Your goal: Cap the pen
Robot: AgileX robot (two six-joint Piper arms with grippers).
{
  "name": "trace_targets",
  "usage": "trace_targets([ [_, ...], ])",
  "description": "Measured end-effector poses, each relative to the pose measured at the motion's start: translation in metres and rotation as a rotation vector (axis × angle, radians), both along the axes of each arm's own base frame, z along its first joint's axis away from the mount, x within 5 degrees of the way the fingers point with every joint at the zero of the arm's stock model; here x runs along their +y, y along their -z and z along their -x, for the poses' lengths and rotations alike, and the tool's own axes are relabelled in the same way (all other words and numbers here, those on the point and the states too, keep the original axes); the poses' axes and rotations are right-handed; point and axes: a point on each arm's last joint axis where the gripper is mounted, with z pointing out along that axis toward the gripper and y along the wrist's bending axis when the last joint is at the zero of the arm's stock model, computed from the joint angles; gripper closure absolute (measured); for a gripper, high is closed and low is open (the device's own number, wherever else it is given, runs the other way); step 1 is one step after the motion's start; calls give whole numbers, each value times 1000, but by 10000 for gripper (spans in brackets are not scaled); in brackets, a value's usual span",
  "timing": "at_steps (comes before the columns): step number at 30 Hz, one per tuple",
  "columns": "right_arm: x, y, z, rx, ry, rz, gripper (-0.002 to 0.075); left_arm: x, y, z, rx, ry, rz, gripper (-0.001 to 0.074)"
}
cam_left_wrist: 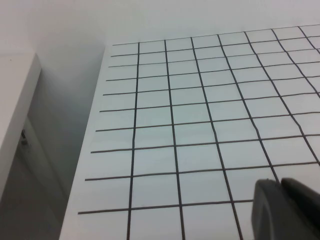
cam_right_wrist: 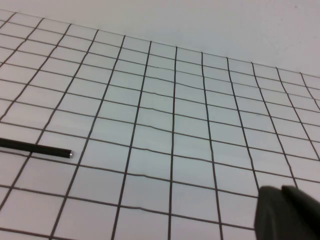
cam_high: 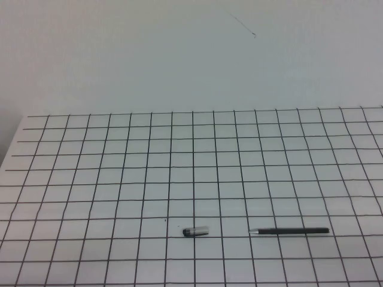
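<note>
Overhead: pen [cam_high: 289, 231] flat on gridded table [cam_high: 119, 179], near front edge, right of centre, silver tip toward short clear-and-black cap [cam_high: 195, 231], well apart from it on the same row. Neither arm visible. No containers, no legible writing.

Next, left wrist view: left gripper [cam_left_wrist: 287, 210] over the table's left edge, only a dark corner visible; fingers' state impossible to tell.

Lastly, right wrist view: right gripper [cam_right_wrist: 290, 214] above grid, likewise impossible to tell; pen end [cam_right_wrist: 35, 147] nearby.

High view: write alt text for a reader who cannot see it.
A thin black stick pen lies flat near the front of a white gridded table, silver tip toward a short clear-and-black cap lying apart on its left. Neither the left nor the right gripper appears.
</note>
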Motion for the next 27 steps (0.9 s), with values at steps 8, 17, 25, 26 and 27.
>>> trace_targets([
  [8,0,0,0,-4,0,0,729,0,0,0,-2,-1,2,736],
  [17,-2,-18,-3,-196,27,2,729,2,-24,-3,-262,-21,17,736],
  [25,-5,-32,-2,-358,50,10,729,3,-41,0,-456,-37,27,736],
  [26,-5,-33,-2,-366,51,10,729,3,-41,0,-456,-37,24,736],
  [27,-5,-33,-2,-368,52,10,729,3,-41,0,-457,-36,7,736],
])
